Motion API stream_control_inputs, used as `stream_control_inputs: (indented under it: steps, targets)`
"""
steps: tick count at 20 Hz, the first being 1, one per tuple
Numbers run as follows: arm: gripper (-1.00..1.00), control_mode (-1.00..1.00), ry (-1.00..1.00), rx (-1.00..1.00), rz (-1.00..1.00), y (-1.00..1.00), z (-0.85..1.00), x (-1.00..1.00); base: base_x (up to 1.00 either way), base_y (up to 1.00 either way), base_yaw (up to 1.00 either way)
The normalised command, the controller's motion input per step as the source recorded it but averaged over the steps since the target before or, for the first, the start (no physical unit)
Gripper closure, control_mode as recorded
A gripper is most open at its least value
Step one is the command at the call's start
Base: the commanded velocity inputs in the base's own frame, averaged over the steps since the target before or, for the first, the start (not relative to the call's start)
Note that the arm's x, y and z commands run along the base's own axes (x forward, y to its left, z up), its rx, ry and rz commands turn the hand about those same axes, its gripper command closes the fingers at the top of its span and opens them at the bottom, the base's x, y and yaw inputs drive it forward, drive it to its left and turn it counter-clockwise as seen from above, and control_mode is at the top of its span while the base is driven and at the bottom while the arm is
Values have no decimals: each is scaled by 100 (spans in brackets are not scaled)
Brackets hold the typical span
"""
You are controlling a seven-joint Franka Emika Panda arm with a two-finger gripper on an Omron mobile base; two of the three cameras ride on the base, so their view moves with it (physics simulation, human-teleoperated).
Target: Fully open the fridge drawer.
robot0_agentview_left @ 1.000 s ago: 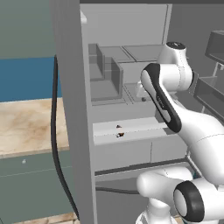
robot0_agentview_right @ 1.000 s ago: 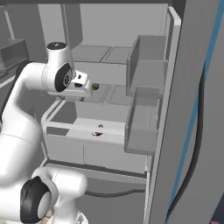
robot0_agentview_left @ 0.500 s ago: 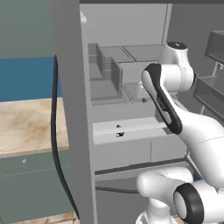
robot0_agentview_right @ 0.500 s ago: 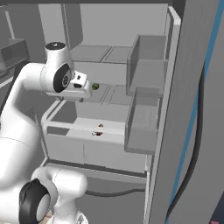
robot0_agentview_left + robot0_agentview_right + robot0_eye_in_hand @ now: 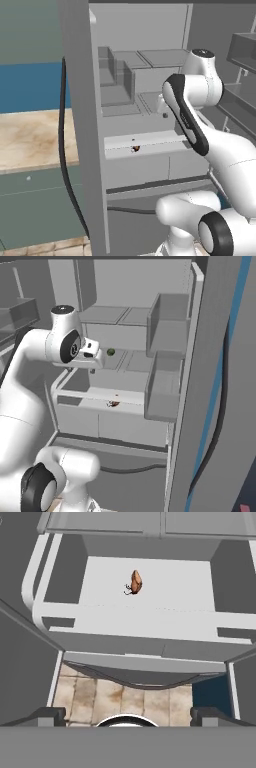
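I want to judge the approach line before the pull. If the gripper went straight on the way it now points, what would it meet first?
Probably the fridge drawer: the hand view looks down along the gripper onto its front rim, the whitish floor and a small brown speck beyond. Depth is unclear.

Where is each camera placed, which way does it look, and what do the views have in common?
Left base view: behind the arm on its left, facing the fridge; the white arm rises at lower right.
Right base view: behind the arm on its right, facing the same fridge; the arm rises at lower left.
Hand view: on the hand, looking down into the drawer; gripper tips at the bottom corners.
Shared: all show the drawer with its brown speck.
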Motion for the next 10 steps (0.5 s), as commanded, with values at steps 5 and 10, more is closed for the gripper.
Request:
stream_control_inputs:
  steps: [5, 10]
  targets:
    - [-100, 100, 0, 0, 0, 0, 0, 0, -38, -8, 0]
    - [-100, 100, 0, 0, 0, 0, 0, 0, -38, -9, 0]
